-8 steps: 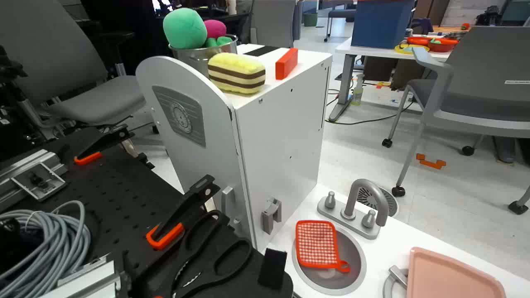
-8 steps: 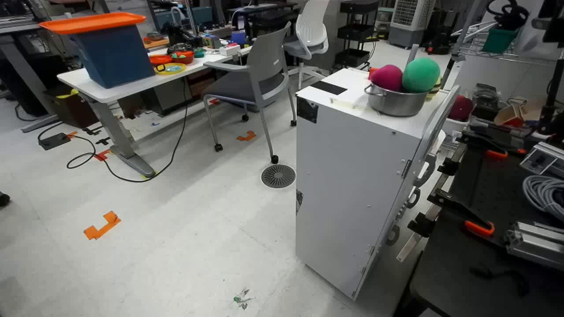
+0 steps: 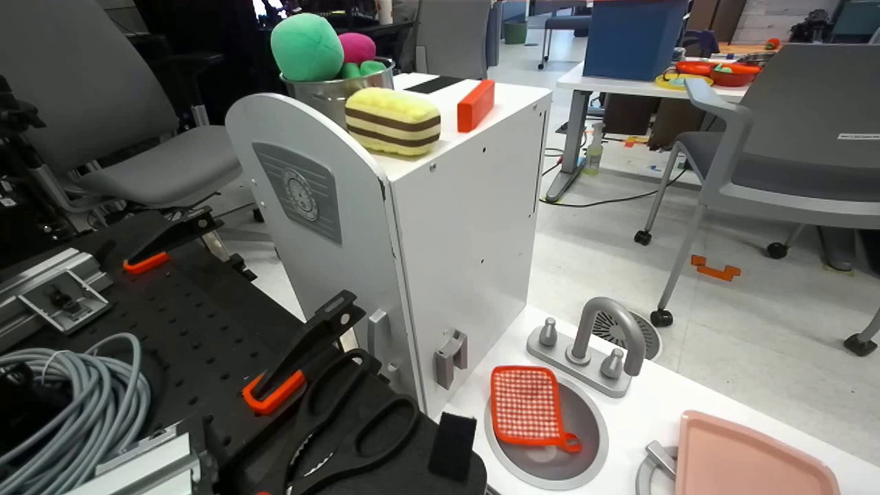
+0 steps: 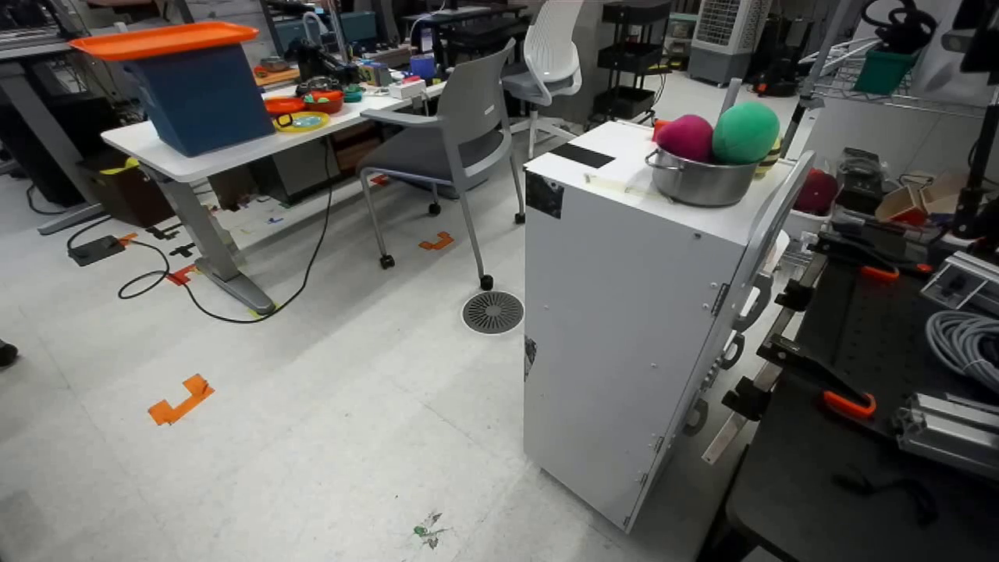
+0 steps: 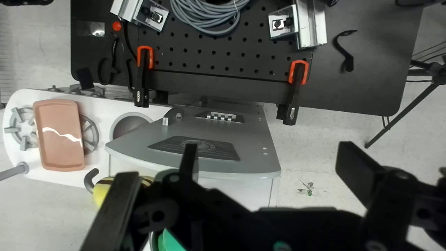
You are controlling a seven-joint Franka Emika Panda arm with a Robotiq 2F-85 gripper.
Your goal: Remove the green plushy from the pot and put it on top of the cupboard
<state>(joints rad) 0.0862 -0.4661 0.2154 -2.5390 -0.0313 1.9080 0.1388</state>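
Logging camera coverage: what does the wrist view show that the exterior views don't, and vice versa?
Only the wrist view shows the black jaws, standing apart. Only the exterior views show the round pink plush ball, the dark blue bin and, identifiably, the round bright-green plushy; the wrist view's green patch is too covered to tell. All share the tall white cabinet, the yellow block with dark stripes and the coiled grey cable.

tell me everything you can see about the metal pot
The pot is round and looks like plain silvery metal, with a loop handle high on its side. It stands upright on the white cupboard, holding the green plushy and a pink ball, both bulging above it. Small green lumps also show inside. Whether the yellow striped block touches it, I cannot tell.
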